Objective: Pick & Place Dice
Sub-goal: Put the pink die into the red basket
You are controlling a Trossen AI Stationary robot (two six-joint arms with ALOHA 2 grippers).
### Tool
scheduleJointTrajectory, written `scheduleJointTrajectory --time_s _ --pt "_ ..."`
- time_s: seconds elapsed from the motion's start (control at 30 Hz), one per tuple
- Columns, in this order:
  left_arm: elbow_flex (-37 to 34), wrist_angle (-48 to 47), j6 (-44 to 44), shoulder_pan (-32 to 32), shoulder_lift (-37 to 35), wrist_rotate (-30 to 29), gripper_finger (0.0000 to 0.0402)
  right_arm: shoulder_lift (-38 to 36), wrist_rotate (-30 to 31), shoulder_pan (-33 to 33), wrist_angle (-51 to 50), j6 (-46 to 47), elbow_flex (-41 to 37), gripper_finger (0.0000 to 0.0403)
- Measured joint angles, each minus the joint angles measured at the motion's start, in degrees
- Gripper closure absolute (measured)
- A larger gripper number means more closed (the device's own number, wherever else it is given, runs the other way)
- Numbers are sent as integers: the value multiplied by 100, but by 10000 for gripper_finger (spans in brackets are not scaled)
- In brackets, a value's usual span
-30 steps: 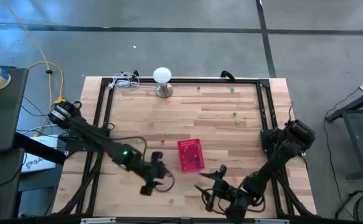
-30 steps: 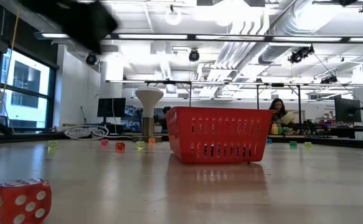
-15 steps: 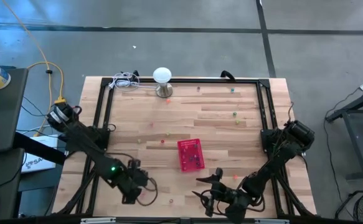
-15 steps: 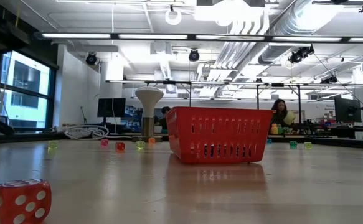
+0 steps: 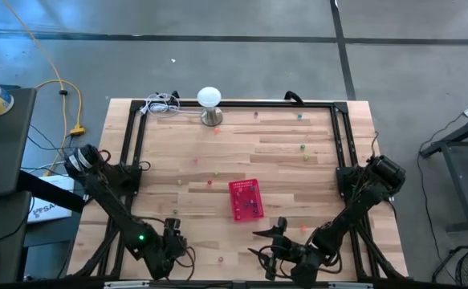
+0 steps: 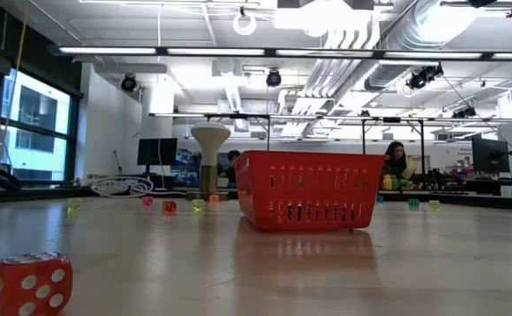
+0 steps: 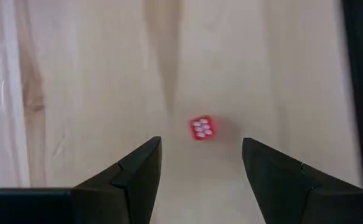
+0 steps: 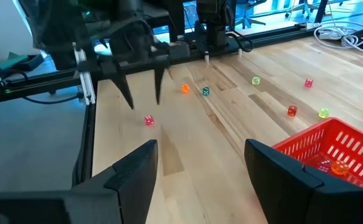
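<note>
A few small coloured dice (image 8: 330, 165) already lay in the red plastic basket (image 5: 246, 198); most remained scattered across the wooden table (image 5: 282, 156). The left gripper (image 7: 200, 165) hung spread over a red die (image 7: 201, 127). The right gripper (image 8: 200, 165) waited nearby, apart and empty.

Wooden plank table (image 5: 282, 160) bordered by a black frame. Resting on it: 1 red basket (image 5: 246, 199) near centre; 1 white dome-topped lamp (image 5: 209, 104) at the far edge; small dice (image 5: 209, 182) scattered about, including 1 red die (image 6: 29, 283) near the front edge.
</note>
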Motion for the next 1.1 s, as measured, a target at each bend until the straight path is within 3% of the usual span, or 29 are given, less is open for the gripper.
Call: scheduleJointTrajectory --time_s 0.3,0.73,1.1 --pt "1 8 -383 130 506 -76 188 0 11 0 -5 -12 0 172" --pt "9 172 -345 129 582 -99 189 0 0 1 -37 -12 0 172" --pt "4 325 -325 129 593 -53 242 0 0 0 -35 -10 2 172"
